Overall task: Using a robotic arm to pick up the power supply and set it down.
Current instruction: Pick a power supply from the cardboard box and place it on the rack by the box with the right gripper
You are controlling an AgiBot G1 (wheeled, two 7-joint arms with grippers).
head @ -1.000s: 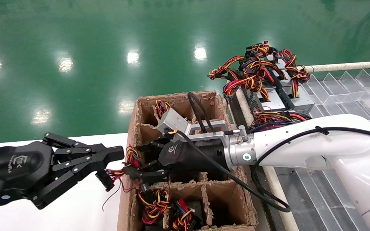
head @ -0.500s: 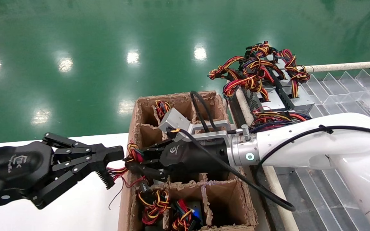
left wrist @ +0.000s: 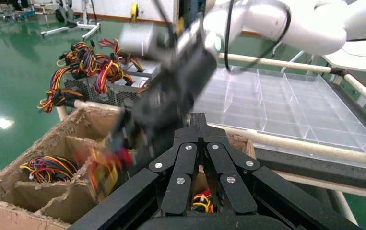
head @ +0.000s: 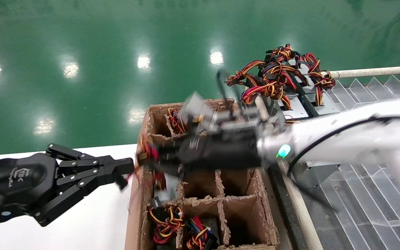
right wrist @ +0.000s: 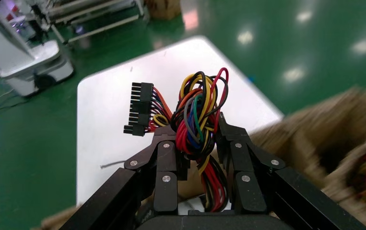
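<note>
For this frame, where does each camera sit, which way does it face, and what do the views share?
Head: looks forward and down at the box and green floor; both arms show, left hand parked over the white table.
Left wrist: looks past its shut hand over the box toward the clear tray and right arm.
Right wrist: looks past the right hand, clamped on wires, toward the table.
Shared: the wires and box.

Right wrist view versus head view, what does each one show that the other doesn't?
Only the right wrist view shows the right gripper fingers clamped on the wire bundle, with a black plug beside it. Of the two, only the head view shows the left gripper parked over the white table, the clear tray and spare supplies behind. Both show the green floor, the table and box.
</note>
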